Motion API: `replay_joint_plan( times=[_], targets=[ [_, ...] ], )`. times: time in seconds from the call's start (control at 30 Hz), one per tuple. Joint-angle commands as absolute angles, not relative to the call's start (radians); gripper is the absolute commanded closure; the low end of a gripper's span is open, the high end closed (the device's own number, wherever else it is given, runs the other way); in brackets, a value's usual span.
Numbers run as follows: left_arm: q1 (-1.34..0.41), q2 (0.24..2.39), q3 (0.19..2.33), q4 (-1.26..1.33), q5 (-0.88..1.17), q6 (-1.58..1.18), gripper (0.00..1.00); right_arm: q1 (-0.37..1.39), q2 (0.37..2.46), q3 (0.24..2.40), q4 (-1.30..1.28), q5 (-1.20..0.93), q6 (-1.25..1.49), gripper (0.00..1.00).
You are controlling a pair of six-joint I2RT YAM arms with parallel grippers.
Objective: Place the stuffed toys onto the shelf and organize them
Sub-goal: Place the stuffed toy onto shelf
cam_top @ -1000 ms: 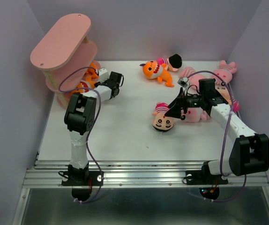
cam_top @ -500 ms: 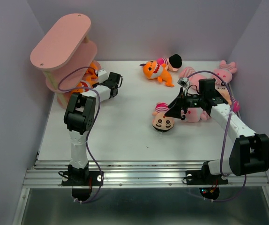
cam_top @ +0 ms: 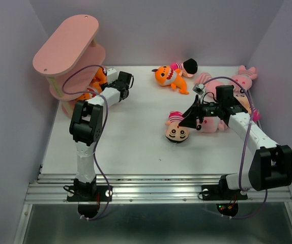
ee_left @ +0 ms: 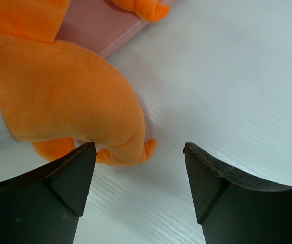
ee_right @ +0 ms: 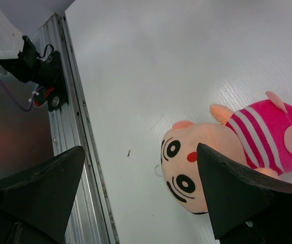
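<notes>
Lying head toward near edge, doll (cam_top: 175,132) by spread right end effector (ee_right: 141,148) | left end effector (ee_left: 139,146) spread beside orange toy (ee_left: 59,96)

- One pink shelf (cam_top: 64,43).
- At least two orange toothy toys (cam_top: 168,76) (cam_top: 99,77).
- Two black-haired dolls (cam_top: 175,133) (cam_top: 188,65).
- Pink striped animals (cam_top: 245,74): number unclear, partly hidden.

The top external camera sits above and behind the arm bases, facing down and forward over the whole desk (cam_top: 136,147). The left wrist camera looks past the left end effector (ee_left: 138,152), very close to the desk at its far left corner beside the shelf (ee_left: 103,25). The right wrist camera, higher up, looks past the right end effector (ee_right: 141,152) toward the rail (ee_right: 80,147) at the desk's near edge. Both patches appear in the top view.
</notes>
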State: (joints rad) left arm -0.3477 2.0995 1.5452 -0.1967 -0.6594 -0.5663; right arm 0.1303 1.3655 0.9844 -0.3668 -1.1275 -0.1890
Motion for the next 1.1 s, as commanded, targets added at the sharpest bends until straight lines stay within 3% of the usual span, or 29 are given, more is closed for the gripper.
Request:
replay_joint_plan(
  times=[0.0, 0.57, 0.8, 1.07],
  targets=[
    [-0.362, 2.095, 1.621, -0.274, -0.692, -0.639, 0.20, 0.123, 1.353, 0.989, -0.351, -1.157, -0.210, 0.04],
    [-0.361, 2.258, 1.902, -0.761, -0.908, -1.093, 0.25, 0.123, 1.359, 0.994, -0.362, -1.157, -0.219, 0.04],
    [-0.330, 2.283, 1.928, -0.756, -0.887, -1.078, 0.27, 0.123, 1.359, 0.996, -0.367, -1.154, -0.224, 0.04],
    [-0.288, 2.296, 1.930, -0.719, -0.879, -1.025, 0.41, 0.123, 1.362, 0.997, -0.368, -1.152, -0.225, 0.04]
  ],
)
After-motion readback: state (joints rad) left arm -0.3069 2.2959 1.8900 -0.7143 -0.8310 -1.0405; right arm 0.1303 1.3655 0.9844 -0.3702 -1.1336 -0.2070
